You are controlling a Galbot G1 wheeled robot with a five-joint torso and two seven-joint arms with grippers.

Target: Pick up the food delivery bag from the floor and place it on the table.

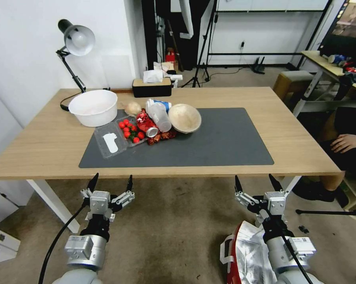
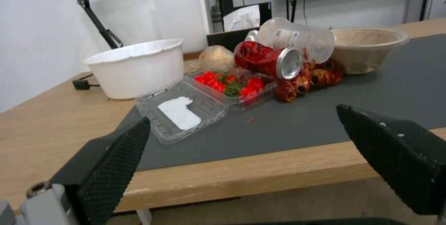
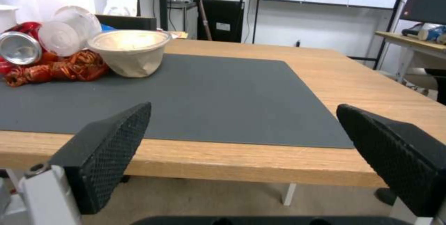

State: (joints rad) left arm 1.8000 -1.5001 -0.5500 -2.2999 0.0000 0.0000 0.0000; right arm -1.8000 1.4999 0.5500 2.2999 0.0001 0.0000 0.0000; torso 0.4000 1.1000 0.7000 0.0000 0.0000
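The surface (image 1: pixel 47 146), a broad rectangle of light wood on white legs, stretched across the head view, and the worn brownish carpet of the floor (image 1: pixel 174 221) spread beneath its near edge. A dark grey mat (image 1: pixel 225 142) covered the middle of the wood, bare over its right half. The food delivery bag (image 1: pixel 245 256) stood on the floor at the robot's right, below the near edge of the surface and partly behind the right arm; its crinkled silver lining, a red side and a white strap handle were visible.

Off the mat's far-left corner sat a white tub (image 1: pixel 93 107), with a black desk lamp (image 1: pixel 76 39) rising behind it and a dark tissue box (image 1: pixel 151 87) at the far edge. On the mat's left part lay a beige bowl (image 1: pixel 184 118) standing upright, a clear plastic cup (image 1: pixel 161 116) on its side, a crushed red can (image 1: pixel 147 123), and an open clear clamshell (image 1: pixel 118 136) holding small red tomatoes.

The left gripper (image 1: pixel 111 183) hung over the carpet just short of the near edge, its black fingers (image 2: pixel 116 164) spread wide and holding nothing. The right gripper (image 1: pixel 256 183) hung likewise above the bag, fingers (image 3: pixel 111 148) wide apart and empty.
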